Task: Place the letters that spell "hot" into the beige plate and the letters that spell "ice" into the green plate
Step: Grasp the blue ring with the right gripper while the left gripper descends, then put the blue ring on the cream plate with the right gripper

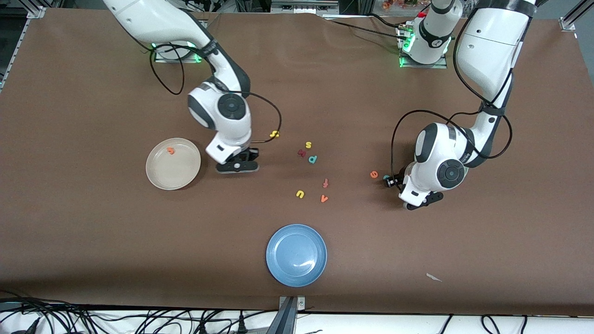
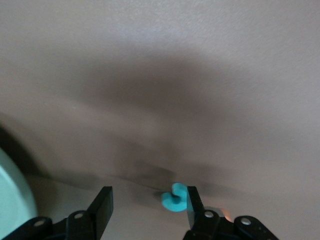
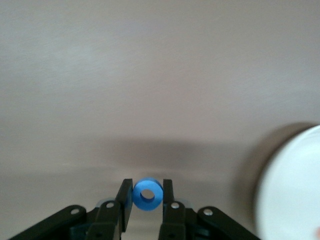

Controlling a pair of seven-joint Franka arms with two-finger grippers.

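Blue plate (image 1: 296,254) sitting nearest front camera, bare table (image 1: 93,241) around it. Left pincer (image 2: 148,206) standing apart, one finger touching teal c (image 2: 174,197). Right pincer (image 3: 147,196) clamping blue o (image 3: 147,194) beside beige plate (image 1: 173,163).

We see two glossy white arms with dark grey joint caps, looping black cables, black screw-dotted fingers (image 3: 123,202).

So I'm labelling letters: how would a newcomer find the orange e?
Start at the left gripper, low over the table at the left arm's end. Two tiny letters lie beside it; the orange e is the outer one, while the teal c sits at the fingers.
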